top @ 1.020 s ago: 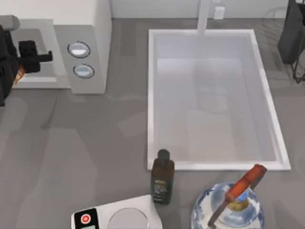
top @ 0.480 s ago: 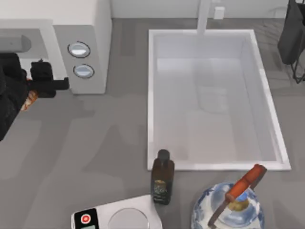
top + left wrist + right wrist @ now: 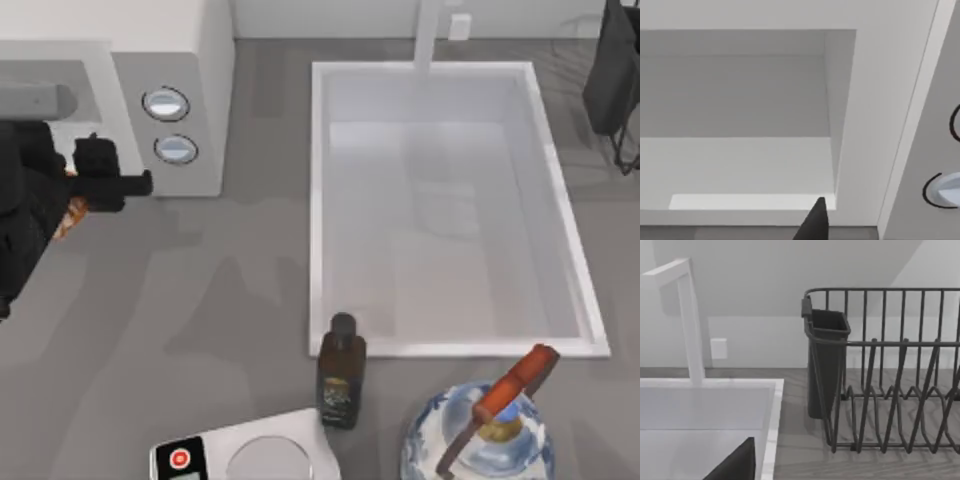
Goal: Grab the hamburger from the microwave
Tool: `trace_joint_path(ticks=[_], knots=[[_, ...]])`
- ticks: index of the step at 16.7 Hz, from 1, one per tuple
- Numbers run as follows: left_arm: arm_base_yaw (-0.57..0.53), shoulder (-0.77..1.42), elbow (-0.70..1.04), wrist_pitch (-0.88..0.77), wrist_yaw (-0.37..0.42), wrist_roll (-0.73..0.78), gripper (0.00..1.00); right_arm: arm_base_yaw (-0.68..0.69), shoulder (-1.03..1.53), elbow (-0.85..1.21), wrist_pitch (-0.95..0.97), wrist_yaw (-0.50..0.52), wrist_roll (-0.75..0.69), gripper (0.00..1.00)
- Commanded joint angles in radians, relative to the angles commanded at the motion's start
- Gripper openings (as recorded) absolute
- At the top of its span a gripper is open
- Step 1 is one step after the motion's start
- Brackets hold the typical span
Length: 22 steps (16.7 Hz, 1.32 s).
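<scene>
Holding: left gripper [image 3: 112, 180] sits at the far left of the bench [image 3: 200, 300], just outside the microwave [image 3: 190, 60] mouth, apparently clenched on the burger [image 3: 72, 212]; the grasp itself is hidden by the arm.
Burger: a small orange-brown patch shows beside the black wrist, in front of the microwave opening and clear of it.
Microwave: cavity [image 3: 740, 100] reads bare grey in the left wrist view; two knobs [image 3: 166, 103] on the panel to its right.
Scale: at the front edge, left of centre [image 3: 250, 450], untouched.
Bottle: dark, upright [image 3: 341, 372], just in front of the sink rim.
Sink: white basin [image 3: 320, 200] at centre, with a tap [image 3: 687, 315] at the back.
Kettle: blue-and-white patterned, red handle [image 3: 515, 385], at the front right.
Right arm: parked at the back right near the rack [image 3: 880, 365]; whether its gripper [image 3: 735, 462] is released or clenched cannot be told.
Progress: judged nearly complete; the burger is out of the cavity. Left to do: carry it clear and keep the grip.
</scene>
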Motion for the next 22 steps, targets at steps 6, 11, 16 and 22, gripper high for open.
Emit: trace_joint_path(ticks=[6, 11, 16, 22], knots=[[-0.006, 0.319, -0.083, 0.412, 0.002, 0.000, 0.00, 0.000, 0.000, 0.000, 0.000, 0.000, 0.000, 1.00], [-0.005, 0.560, -0.168, 0.762, 0.008, 0.001, 0.00, 0.000, 0.000, 0.000, 0.000, 0.000, 0.000, 1.00], [-0.004, 0.638, -0.201, 0.855, 0.011, 0.002, 0.00, 0.000, 0.000, 0.000, 0.000, 0.000, 0.000, 1.00], [-0.004, 0.638, -0.201, 0.855, 0.011, 0.002, 0.23, 0.000, 0.000, 0.000, 0.000, 0.000, 0.000, 1.00]])
